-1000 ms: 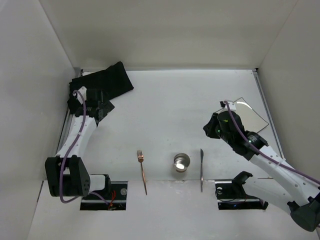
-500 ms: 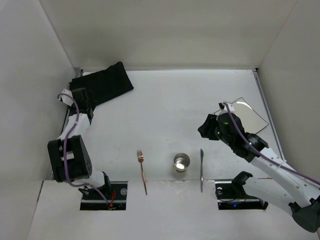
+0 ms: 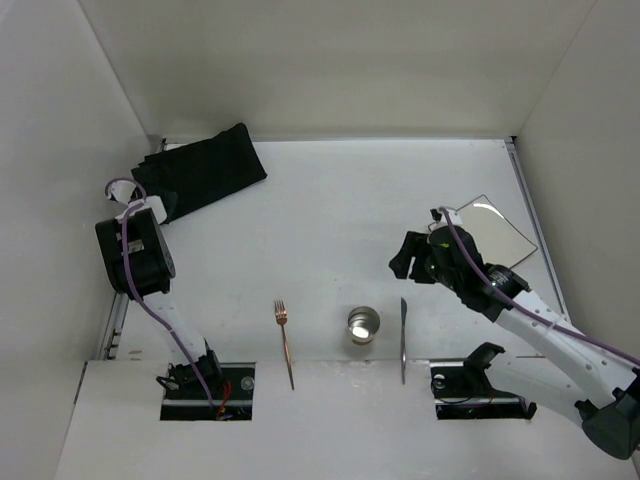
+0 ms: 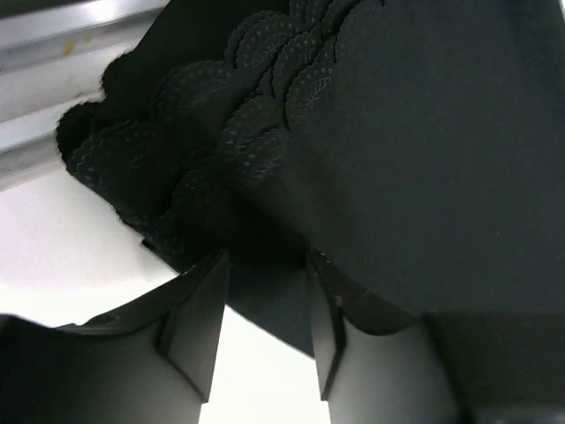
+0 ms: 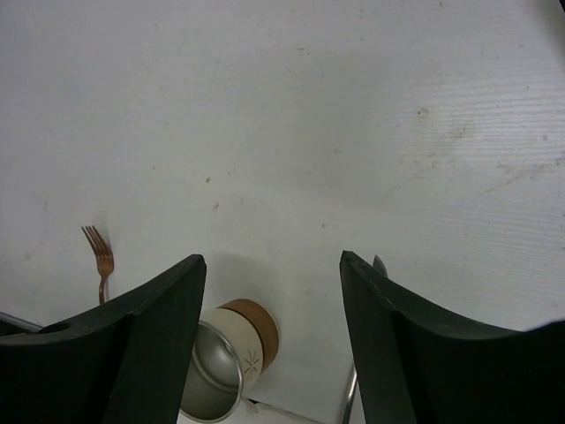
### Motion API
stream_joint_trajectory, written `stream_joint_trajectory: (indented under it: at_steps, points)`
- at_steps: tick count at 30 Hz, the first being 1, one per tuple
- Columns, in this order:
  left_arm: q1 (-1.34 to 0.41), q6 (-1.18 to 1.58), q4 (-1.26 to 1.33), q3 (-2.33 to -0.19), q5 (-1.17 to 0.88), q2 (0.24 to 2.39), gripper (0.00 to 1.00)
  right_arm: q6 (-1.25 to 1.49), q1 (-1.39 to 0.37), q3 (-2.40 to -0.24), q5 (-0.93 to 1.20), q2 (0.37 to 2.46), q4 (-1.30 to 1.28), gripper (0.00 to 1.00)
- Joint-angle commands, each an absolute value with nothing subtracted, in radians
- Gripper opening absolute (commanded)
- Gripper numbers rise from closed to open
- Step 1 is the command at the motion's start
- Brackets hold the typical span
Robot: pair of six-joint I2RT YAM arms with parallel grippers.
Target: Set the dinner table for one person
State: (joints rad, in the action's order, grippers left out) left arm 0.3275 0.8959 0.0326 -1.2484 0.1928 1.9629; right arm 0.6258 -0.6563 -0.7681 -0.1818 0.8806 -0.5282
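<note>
The dinner table (image 3: 330,210) is a matte white top. A black scallop-edged placemat (image 3: 205,165) lies folded at its far left corner. My left gripper (image 3: 152,207) is at the mat's near-left end. In the left wrist view the placemat (image 4: 424,132) fills the frame, and my left gripper (image 4: 265,265) is closing, still part open, at its bunched edge. My right gripper (image 3: 400,265) hovers open over bare table, left of a square white plate (image 3: 495,232). Nothing sits between its fingers in the right wrist view, where the right gripper (image 5: 272,261) stands wide.
Along the near edge lie a copper fork (image 3: 286,340), a metal cup (image 3: 364,324) and a knife (image 3: 403,340). The right wrist view shows the cup (image 5: 231,353), the fork (image 5: 100,256) and the knife (image 5: 350,396) below the fingers. White walls enclose the table.
My left arm has folded back toward the left wall and its jaws are closing at the placemat's edge. My right gripper has opened and moved left, away from the plate.
</note>
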Motion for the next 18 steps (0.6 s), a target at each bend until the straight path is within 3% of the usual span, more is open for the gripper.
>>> stream_joint_trajectory:
  at_steps: [1,7,11,18]
  points:
    - [0.326,0.928,0.006,-1.319,0.189,2.002,0.34,0.630,-0.665,-0.810,-0.169,0.888,-0.531,0.69]
    - [0.323,0.957,0.011,-1.381,0.112,2.086,0.06,0.626,-0.659,-0.821,-0.173,0.894,-0.551,0.69]
    - [0.222,0.983,0.070,-1.272,0.071,2.042,0.01,0.621,-0.634,-0.819,-0.178,0.893,-0.540,0.69]
    - [-0.068,1.095,0.209,-1.005,0.061,1.878,0.01,0.614,-0.619,-0.827,-0.172,0.916,-0.494,0.69]
